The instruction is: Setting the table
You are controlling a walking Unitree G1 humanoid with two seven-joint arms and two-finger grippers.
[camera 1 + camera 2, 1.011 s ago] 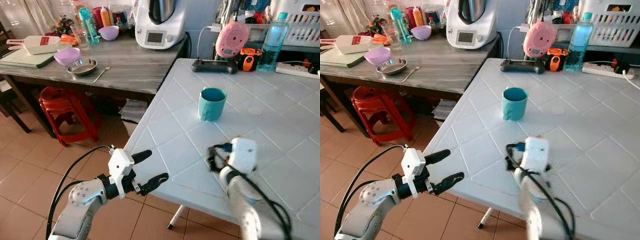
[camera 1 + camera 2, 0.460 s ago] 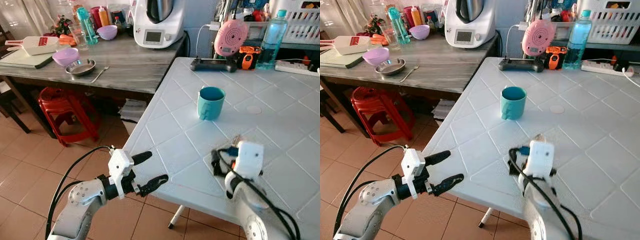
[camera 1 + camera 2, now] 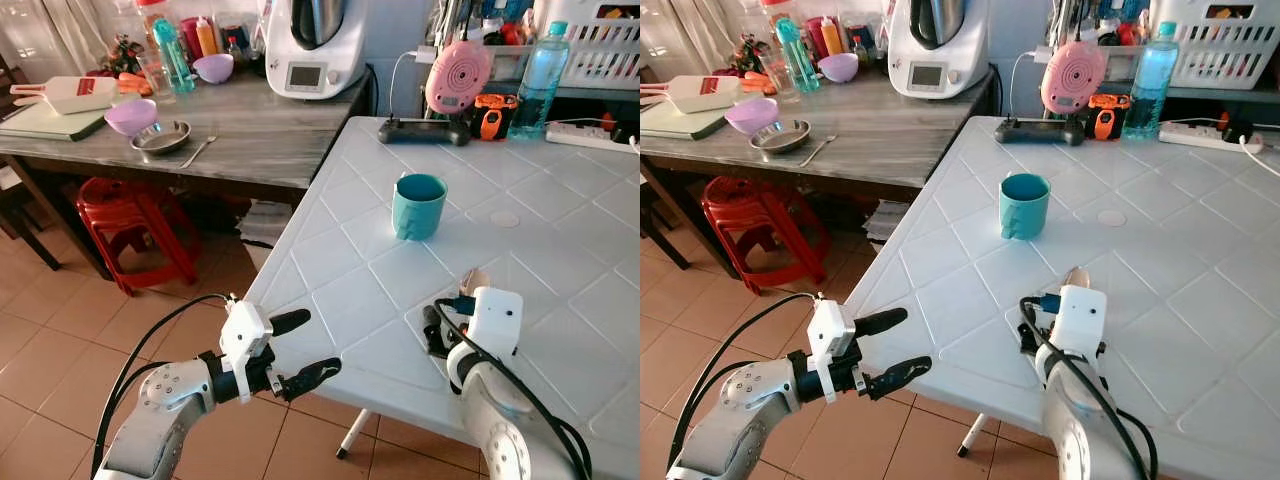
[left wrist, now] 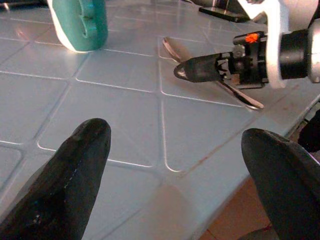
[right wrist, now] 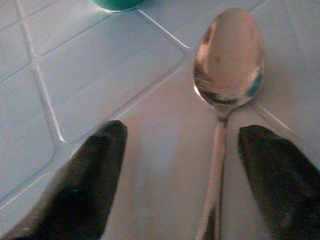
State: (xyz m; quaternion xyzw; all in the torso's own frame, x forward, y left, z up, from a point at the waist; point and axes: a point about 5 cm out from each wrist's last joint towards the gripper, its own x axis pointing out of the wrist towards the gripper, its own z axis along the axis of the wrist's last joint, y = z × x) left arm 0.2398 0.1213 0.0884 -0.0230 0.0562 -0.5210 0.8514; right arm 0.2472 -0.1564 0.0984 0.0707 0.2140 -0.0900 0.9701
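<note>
From my remote station, my left gripper hangs just off the near edge of the white table, its fingers spread wide and holding nothing, over the tiled floor. My right gripper sits over the table inside that edge, its fingers set apart, one either side of the spoon, neither touching it as far as I can tell.

The spoon lies flat on the table, handle running back between those fingers, bowl pointing on toward the teal mug. Its long axis lines up roughly with the gripper's reach, so I judge the right arm is the one placed to act. The mug stands upright beyond the spoon, near it but clearly apart. I cannot tell whether the spoon is about to be picked up or has just been laid down.
</note>
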